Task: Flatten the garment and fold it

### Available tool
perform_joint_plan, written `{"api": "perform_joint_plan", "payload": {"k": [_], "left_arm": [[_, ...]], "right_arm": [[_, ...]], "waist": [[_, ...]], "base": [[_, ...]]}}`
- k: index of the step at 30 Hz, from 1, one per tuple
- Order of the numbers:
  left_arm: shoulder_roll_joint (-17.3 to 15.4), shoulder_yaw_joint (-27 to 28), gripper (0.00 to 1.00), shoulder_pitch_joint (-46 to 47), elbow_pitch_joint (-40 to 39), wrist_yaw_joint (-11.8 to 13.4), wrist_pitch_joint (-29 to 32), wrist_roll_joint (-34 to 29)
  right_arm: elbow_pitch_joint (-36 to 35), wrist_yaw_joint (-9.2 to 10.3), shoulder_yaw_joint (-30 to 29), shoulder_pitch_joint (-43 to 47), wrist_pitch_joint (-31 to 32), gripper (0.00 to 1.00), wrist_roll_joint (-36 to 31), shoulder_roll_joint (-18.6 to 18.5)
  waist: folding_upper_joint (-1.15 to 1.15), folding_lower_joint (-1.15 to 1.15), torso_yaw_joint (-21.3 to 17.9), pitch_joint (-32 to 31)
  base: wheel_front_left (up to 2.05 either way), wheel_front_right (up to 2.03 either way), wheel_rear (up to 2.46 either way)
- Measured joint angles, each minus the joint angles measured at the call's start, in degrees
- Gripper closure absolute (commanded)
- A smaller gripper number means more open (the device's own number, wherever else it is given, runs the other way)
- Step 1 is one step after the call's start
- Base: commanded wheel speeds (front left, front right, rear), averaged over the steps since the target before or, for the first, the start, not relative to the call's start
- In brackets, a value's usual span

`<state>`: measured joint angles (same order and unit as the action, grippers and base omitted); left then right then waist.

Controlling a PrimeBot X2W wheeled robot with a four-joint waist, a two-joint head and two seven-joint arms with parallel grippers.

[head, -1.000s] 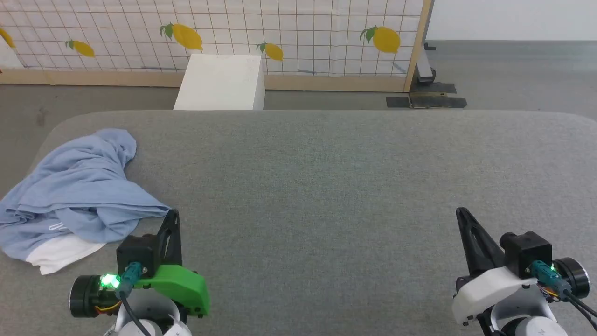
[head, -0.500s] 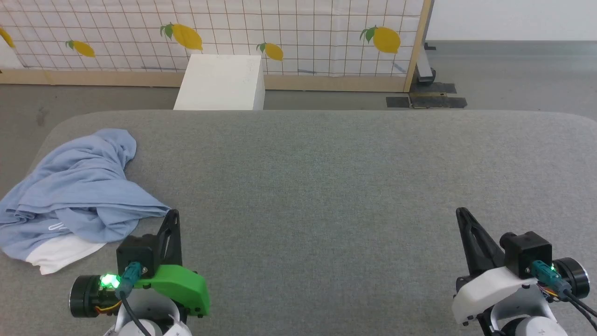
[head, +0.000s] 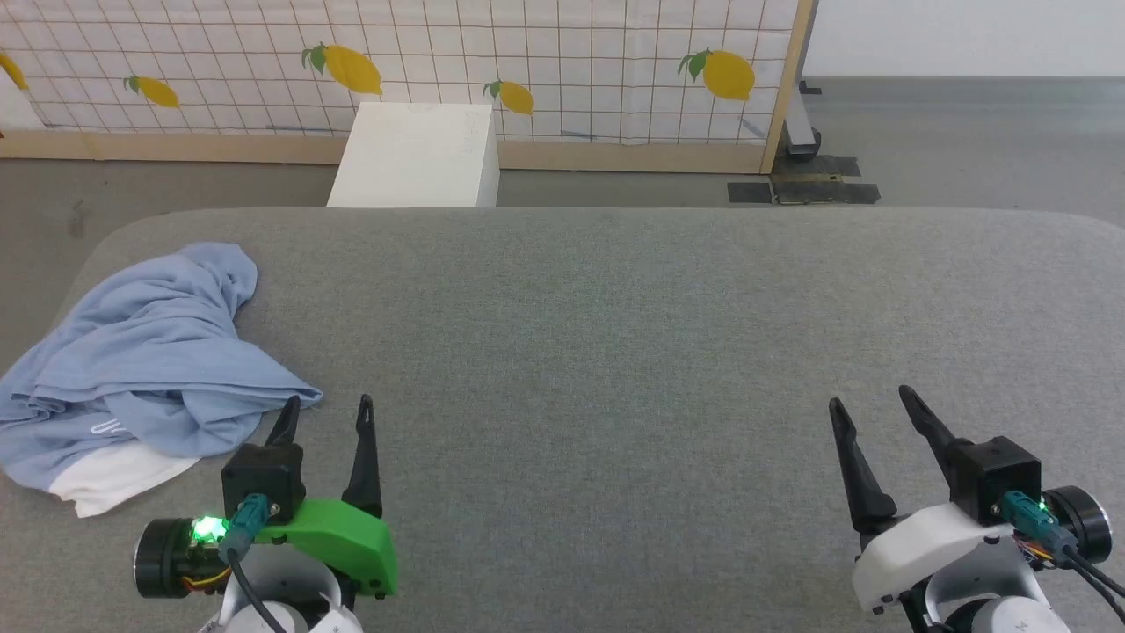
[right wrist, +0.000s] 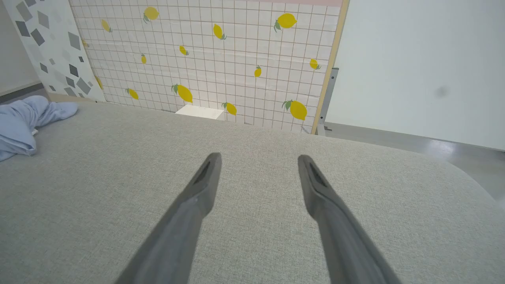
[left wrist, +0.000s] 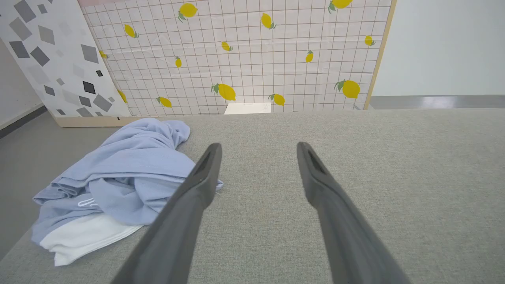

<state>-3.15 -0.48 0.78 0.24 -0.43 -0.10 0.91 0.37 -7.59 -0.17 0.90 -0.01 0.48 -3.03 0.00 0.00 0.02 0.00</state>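
grey table before me; lemon-print screen behind, white box on grey floor.

garment on table left end, left gripper just beside it, right gripper far right, box behind table

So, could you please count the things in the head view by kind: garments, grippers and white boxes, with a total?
garment: 1
grippers: 2 (left gripper, right gripper, both open)
white box: 1
Total: 4
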Motion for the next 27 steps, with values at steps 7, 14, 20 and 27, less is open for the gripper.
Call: {"api": "perform_joint_plan", "payload": {"k": [7, 14, 20, 27], "left_arm": [[0.0, -0.3, 0.00, 0.0, 0.8, 0.5, -0.7, 0.4], [0.0, -0.5, 0.00, 0.1, 1.7, 1.1, -1.8, 1.2], [-0.1, -0.6, 0.00, 0.1, 2.2, 1.9, -2.5, 1.7], [-0.2, -0.6, 0.00, 0.1, 2.6, 2.6, -3.2, 2.1]], "right_arm": [[0.2, 0.00, -0.3, 0.0, -0.3, 0.00, 0.1, 0.0], [0.7, 0.00, -0.6, 0.0, -0.8, 0.00, 0.5, 0.0], [1.1, 0.00, -0.6, 0.0, -1.4, 0.00, 0.8, 0.0], [1.7, 0.00, -0.4, 0.0, -2.0, 0.00, 1.1, 0.0]], "waist": [[0.00, 0.00, 0.6, 0.0], [0.00, 0.00, 2.9, -0.1], [0.00, 0.00, 5.3, -0.2], [0.00, 0.00, 8.6, -0.2]], "base": [[0.00, 0.00, 0.00], [0.00, 0.00, 0.00], [0.00, 0.00, 0.00], [0.00, 0.00, 0.00]]}}
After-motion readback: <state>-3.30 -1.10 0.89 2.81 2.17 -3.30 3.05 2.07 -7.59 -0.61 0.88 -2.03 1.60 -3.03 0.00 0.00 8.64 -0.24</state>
